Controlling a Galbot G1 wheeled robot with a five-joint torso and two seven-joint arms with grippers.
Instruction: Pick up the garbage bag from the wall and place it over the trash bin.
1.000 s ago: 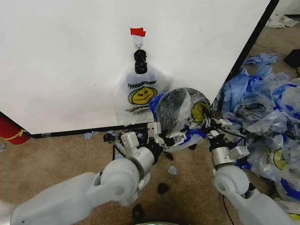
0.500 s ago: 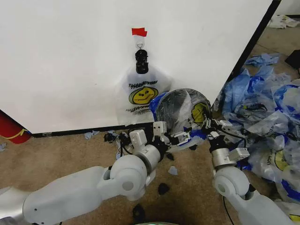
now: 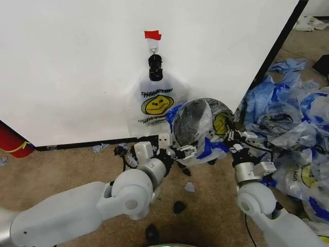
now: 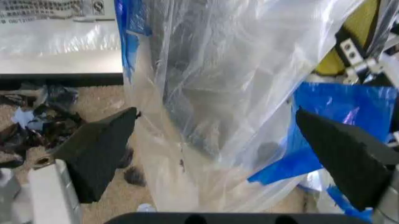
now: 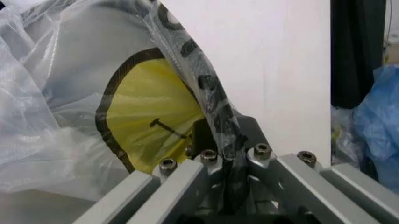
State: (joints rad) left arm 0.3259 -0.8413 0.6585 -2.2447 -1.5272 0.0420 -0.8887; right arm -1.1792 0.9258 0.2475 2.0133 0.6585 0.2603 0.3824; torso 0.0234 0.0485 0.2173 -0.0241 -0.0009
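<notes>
**Bag half-draped on the bin, left side not yet gripped**

Head view: I judge I'm in the fitting step. A garbage bag (image 3: 198, 123) already lies over the trash bin (image 3: 201, 121) at centre right of the frame, against the foot of the wall (image 3: 77, 67). A second bag (image 3: 154, 105) like it hangs from the black clip (image 3: 155, 67) under the red tape (image 3: 151, 35), upper centre. The left gripper (image 3: 177, 151) sits just below and left of the bin; the right gripper (image 3: 232, 138) is at the bin's right edge. A heap of bluish bags (image 3: 293, 128) fills the right side.

Left wrist view: the fingers (image 4: 96, 147) are spread wide, one at lower left, one at lower right, with translucent plastic (image 4: 218, 93) and a blue handle (image 4: 324, 135) between them but nothing clamped. The next move, as I read it, calls for closing on that film and drawing it down over the rim.

Right wrist view: the jaws are clenched on a twisted fold of the bag, the yellow smiley (image 5: 149, 126) just beyond them at centre.

Hard to make out: the bin's mesh and rim are mostly veiled by plastic, so I cannot tell how far round the bag is seated.
</notes>
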